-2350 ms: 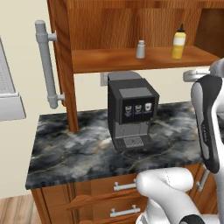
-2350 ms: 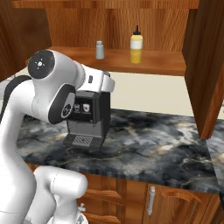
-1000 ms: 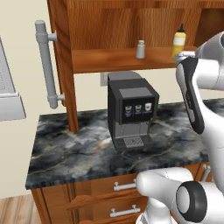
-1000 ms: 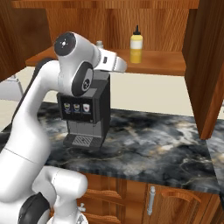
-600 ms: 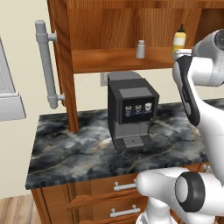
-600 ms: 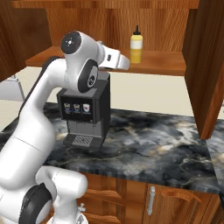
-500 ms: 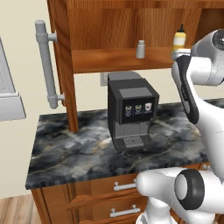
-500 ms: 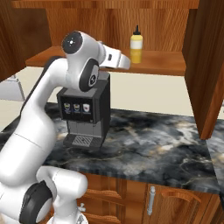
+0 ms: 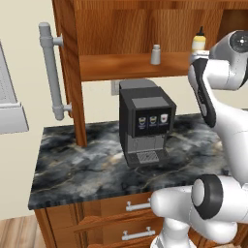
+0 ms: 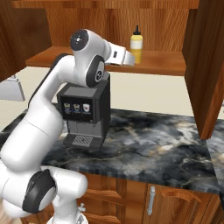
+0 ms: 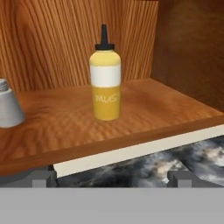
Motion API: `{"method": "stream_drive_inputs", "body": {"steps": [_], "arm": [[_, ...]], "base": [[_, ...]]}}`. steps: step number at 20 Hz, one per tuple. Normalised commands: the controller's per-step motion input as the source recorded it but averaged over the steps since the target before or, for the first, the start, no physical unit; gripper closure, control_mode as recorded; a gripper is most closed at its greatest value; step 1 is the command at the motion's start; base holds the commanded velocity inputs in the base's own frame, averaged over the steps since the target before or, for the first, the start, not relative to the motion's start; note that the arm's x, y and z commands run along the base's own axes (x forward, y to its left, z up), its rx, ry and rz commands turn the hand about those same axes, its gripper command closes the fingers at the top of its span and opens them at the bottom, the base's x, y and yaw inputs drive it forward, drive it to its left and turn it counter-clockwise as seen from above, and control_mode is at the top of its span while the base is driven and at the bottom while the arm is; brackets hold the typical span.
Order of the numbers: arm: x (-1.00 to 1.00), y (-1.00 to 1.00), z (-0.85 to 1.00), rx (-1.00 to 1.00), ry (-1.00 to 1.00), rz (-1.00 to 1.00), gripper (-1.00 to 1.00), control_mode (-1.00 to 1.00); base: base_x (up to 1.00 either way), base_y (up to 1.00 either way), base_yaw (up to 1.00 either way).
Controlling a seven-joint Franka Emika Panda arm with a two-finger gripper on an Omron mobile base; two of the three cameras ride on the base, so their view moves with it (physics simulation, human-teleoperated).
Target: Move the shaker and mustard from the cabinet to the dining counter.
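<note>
The yellow mustard (image 11: 105, 85) stands upright on the wooden shelf (image 11: 65, 127) of the cabinet (image 9: 121, 29), straight ahead of my gripper (image 11: 111, 178). The gripper is open, its two tips wide apart, short of the shelf's edge, with nothing between them. The grey shaker (image 11: 8, 105) stands on the same shelf to the left of the bottle. From the right base, my gripper (image 10: 129, 58) is level with the shelf, just left of the mustard (image 10: 136, 43). From the left base, the shaker (image 9: 155, 54) is plain and the mustard (image 9: 198, 41) peeks over my arm.
A black coffee machine (image 9: 145, 123) stands on the dark marbled counter (image 9: 72, 164) under the shelf; I cannot tell whether this is the dining counter. An open cabinet door (image 10: 205, 65) hangs at the right, another with a grey bar handle (image 9: 51, 72) at the left.
The arm has swung up from counter height to the shelf. Over the last second the hand has edged closer to the mustard. The gripper stays open, and the bottle and shaker have not moved.
</note>
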Motion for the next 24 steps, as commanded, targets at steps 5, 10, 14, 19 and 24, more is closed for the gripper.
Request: {"method": "stream_drive_inputs", "body": {"steps": [5,10,14,19,24], "arm": [[0.34,-0.06,0.0,0.0,0.0,-0.02,-1.0,-1.0],[0.35,0.0,0.0,0.0,0.0,0.0,-1.0,-1.0],[0.3,0.0,0.0,0.0,0.0,0.0,-1.0,-1.0],[0.29,-0.03,0.0,0.0,0.0,0.0,-1.0,-1.0],[0.29,-0.05,0.0,0.0,0.0,0.0,-1.0,-1.0]], "base": [[0.0,0.0,0.0],[0.0,0.0,0.0],[0.0,0.0,0.0],[0.0,0.0,0.0],[0.0,0.0,0.0]]}}
